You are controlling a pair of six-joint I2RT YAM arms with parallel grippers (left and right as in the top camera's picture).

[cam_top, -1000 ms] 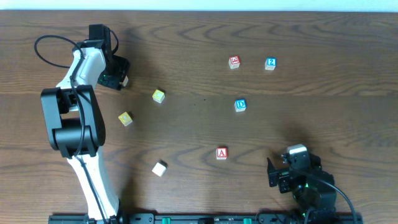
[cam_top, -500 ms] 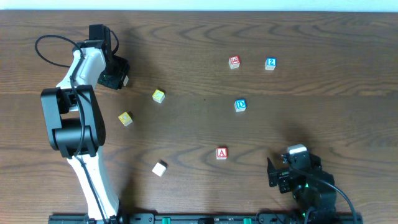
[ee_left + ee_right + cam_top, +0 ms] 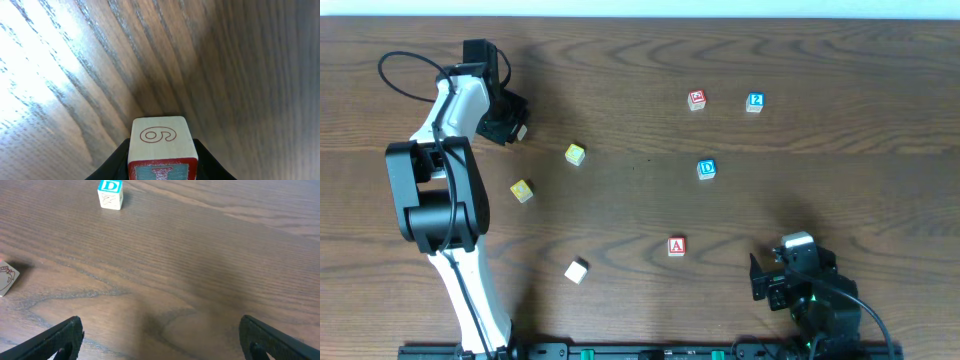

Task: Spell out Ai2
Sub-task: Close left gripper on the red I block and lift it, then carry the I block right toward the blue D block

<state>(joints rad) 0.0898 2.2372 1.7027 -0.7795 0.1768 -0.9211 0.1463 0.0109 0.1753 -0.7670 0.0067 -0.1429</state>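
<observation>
I cube [image 3: 162, 142], pale wood, red-framed letter face, tight between left fingers [image 3: 115, 167]; right fingers [image 3: 55, 342] wide apart

1. Ahead of my right hand [image 3: 160, 325], whose fingers stand wide apart, the worktop [image 3: 200, 255] lies bare up to the D cube [image 3: 110, 193].
2. The A cube [image 3: 677, 246] stands alone, reachable from every side.
3. The 2 cube [image 3: 754, 101] has a red-framed cube [image 3: 696, 98] near its left, while its right is free.
4. Two yellow cubes [image 3: 575, 153] and my left arm [image 3: 440, 190] crowd the left half.
5. The I cube [image 3: 160, 140] fills my left hand [image 3: 162, 170].
</observation>
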